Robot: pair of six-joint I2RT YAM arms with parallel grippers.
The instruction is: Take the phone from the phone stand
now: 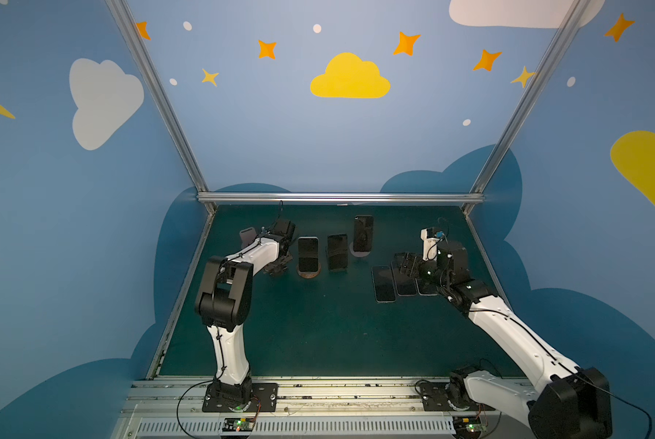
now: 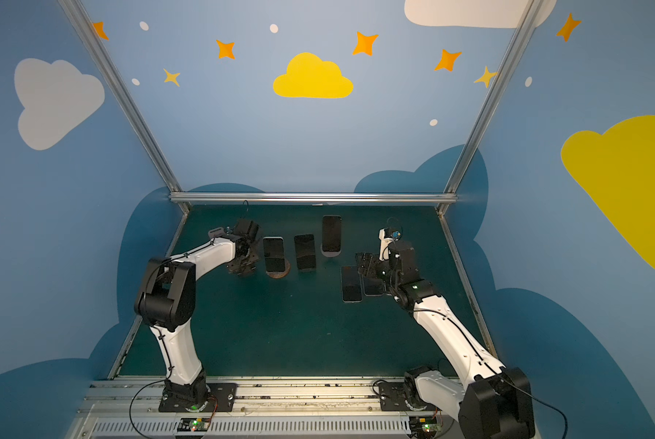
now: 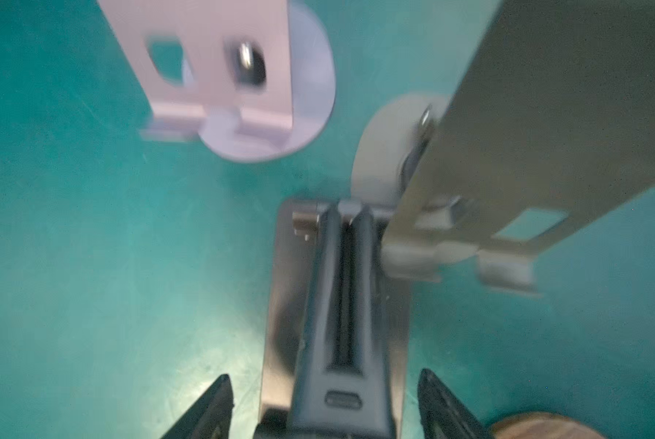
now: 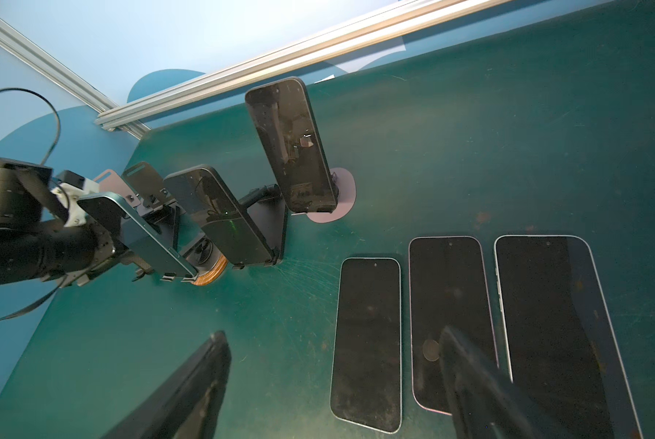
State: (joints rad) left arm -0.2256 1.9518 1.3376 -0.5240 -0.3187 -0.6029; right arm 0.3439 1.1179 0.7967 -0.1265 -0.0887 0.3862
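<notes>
Three dark phones lean on stands in a row at the back: one (image 1: 308, 254) on a stand with a round wooden base (image 1: 309, 274), a middle phone (image 1: 337, 251), and the farthest phone (image 1: 363, 232) on a grey disc. My left gripper (image 1: 278, 268) sits low just left of the wooden-base stand. In the left wrist view this gripper (image 3: 324, 380) is open, its fingertips (image 3: 223, 382) either side of an empty silver stand with a dark arm (image 3: 341, 304), with a gap on each side. My right gripper (image 4: 333, 338) hangs open over flat phones, holding nothing.
Three phones (image 4: 367, 342) (image 4: 451, 296) (image 4: 554, 323) lie face up side by side on the green mat at the right. Two empty stands, a lilac stand (image 3: 223, 76) and a grey stand (image 3: 527, 133), are behind the left gripper. An aluminium rail (image 1: 337, 197) borders the back.
</notes>
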